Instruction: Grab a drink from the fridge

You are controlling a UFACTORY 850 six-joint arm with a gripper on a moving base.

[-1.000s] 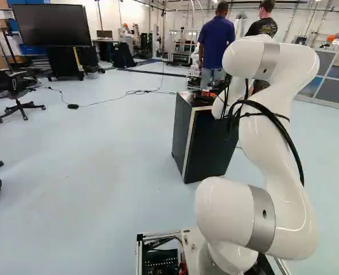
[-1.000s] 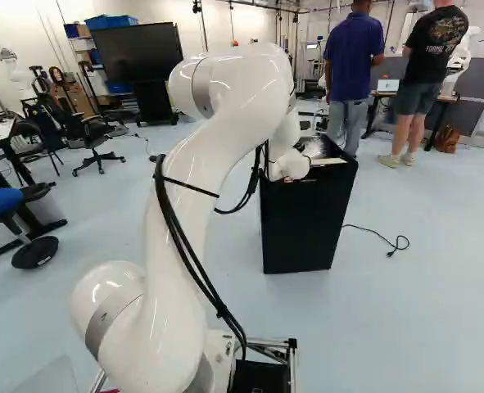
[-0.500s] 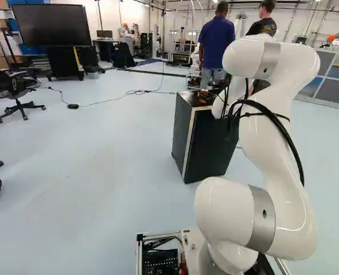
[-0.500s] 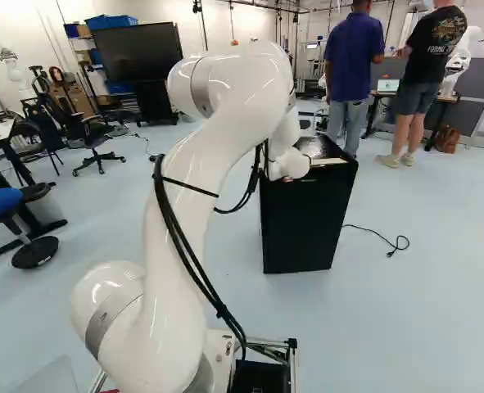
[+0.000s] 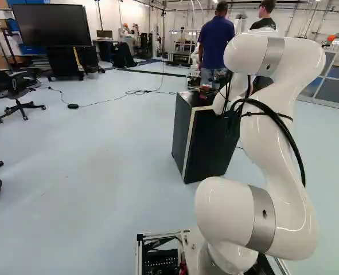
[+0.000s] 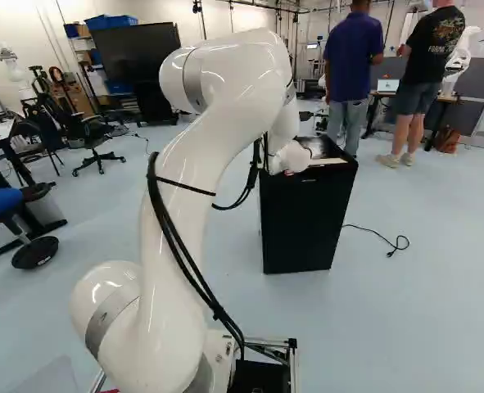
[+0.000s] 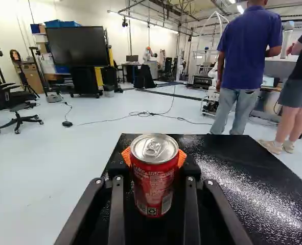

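Left base view: we are reaching over the fridge point(image 5: 208, 146) with the arm point(image 5: 278, 172).
Right base view: we are hanging the wrist point(image 6: 291, 157) by the fridge's top.
Wrist view: we are pinching the red can point(image 7: 154, 181) upright in the hand point(image 7: 155, 159), over the fridge's top; contact beneath unclear. We are advising a slow vertical lift, can level, squeeze firm but undenting.

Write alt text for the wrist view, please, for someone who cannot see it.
A red drink can is gripped upright between the orange pads of the robot's black claw, over a glossy black cabinet top. Beyond, a large dark screen stands on a pale floor crossed by a cable.
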